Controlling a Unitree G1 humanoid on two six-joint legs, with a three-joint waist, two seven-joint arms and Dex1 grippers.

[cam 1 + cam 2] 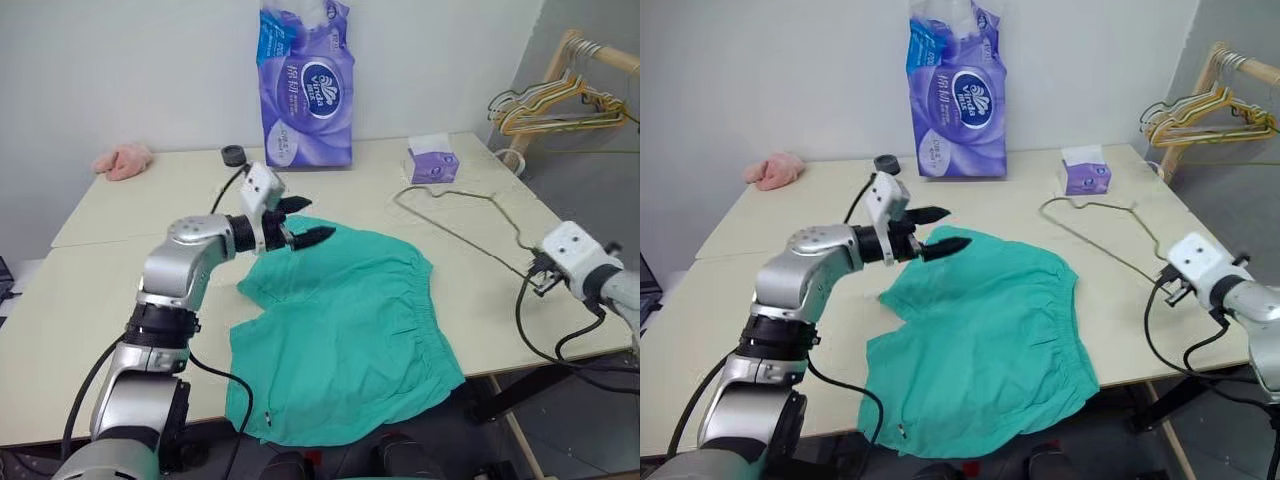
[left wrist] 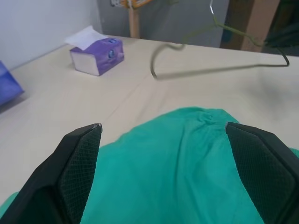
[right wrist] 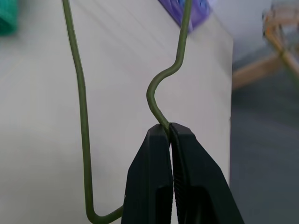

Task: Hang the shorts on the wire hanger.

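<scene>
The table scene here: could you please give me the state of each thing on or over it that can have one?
shorts: lying flat, spread out on the table, not on the hanger.
wire hanger: pinched at one end by the right gripper.
right gripper: shut on the wire.
left gripper: open, above the shorts' edge, holding nothing.
tissue box: a tissue sticking out.
tissue pack: upright, top torn open.
</scene>
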